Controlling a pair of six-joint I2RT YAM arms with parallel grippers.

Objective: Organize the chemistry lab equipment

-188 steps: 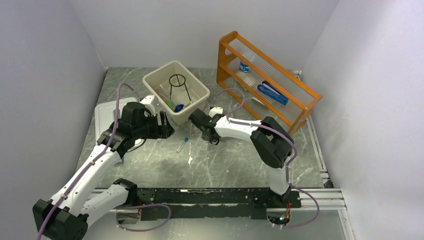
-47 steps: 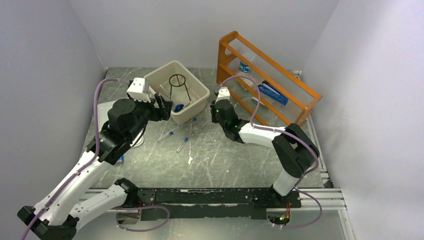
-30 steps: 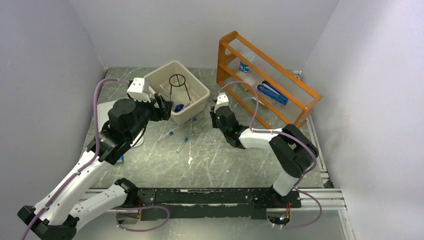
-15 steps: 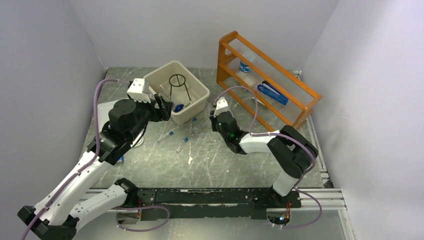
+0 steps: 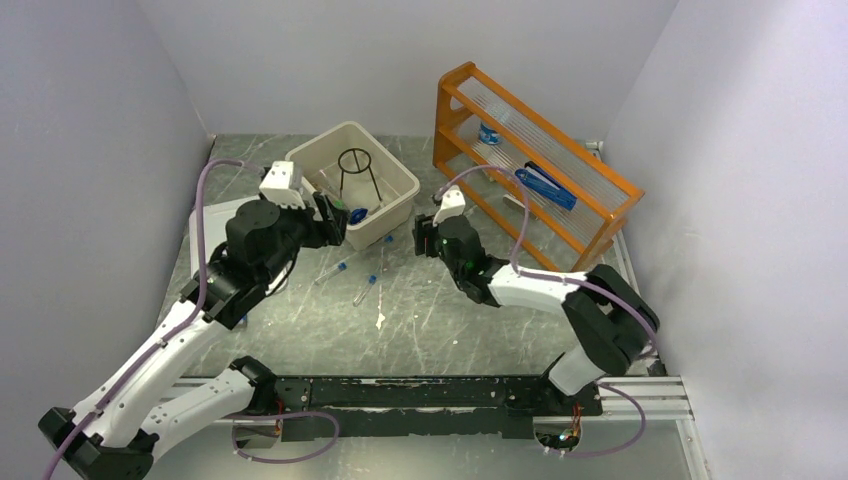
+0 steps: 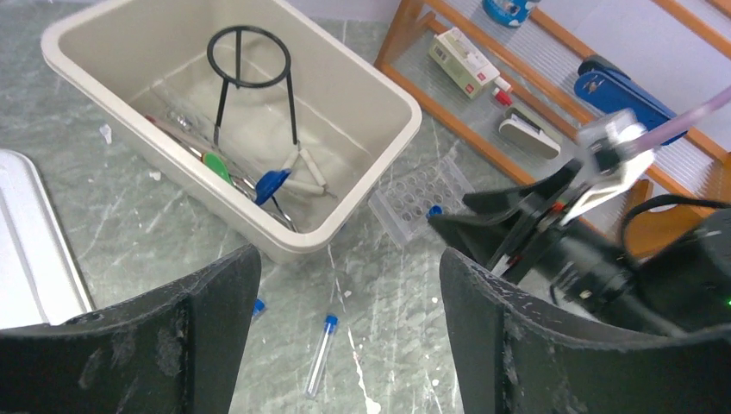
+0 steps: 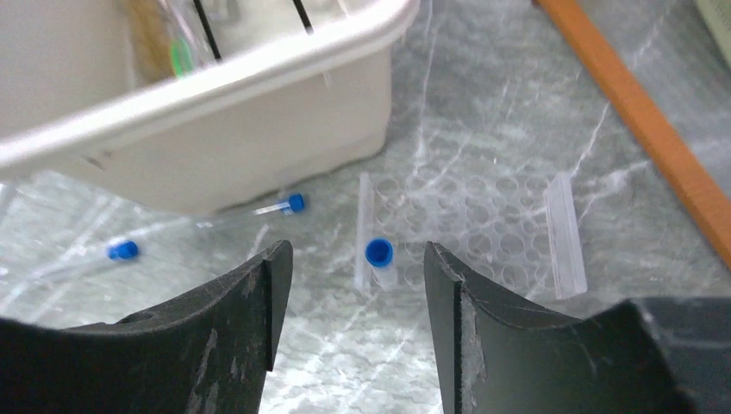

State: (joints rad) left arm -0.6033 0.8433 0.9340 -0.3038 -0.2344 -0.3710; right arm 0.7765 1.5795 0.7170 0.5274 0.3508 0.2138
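Right wrist: one blue-capped test tube (image 7: 379, 255) stands in an edge hole of the clear tube rack (image 7: 470, 226), directly below the right tool (image 7: 354, 259), whose jaws are parted and hold nothing. Other holes look vacant.

Left to do, as I read it:
- Loose tube (image 7: 283, 205) on the surface (image 7: 483, 103), left of that tool, beside the beige tub (image 7: 215, 82).
- Second tube (image 7: 123, 250), further left.
- Third tube (image 6: 321, 354), under the left tool (image 6: 349, 259), which is also spread wide and empty.

Ring stand (image 6: 252, 73) and green dropper (image 6: 215, 164) sit in the tub beyond it. Early days.

Tub wall crowds the nearest tube. Orange shelf rack (image 5: 550, 130) hems in the rack's far side.
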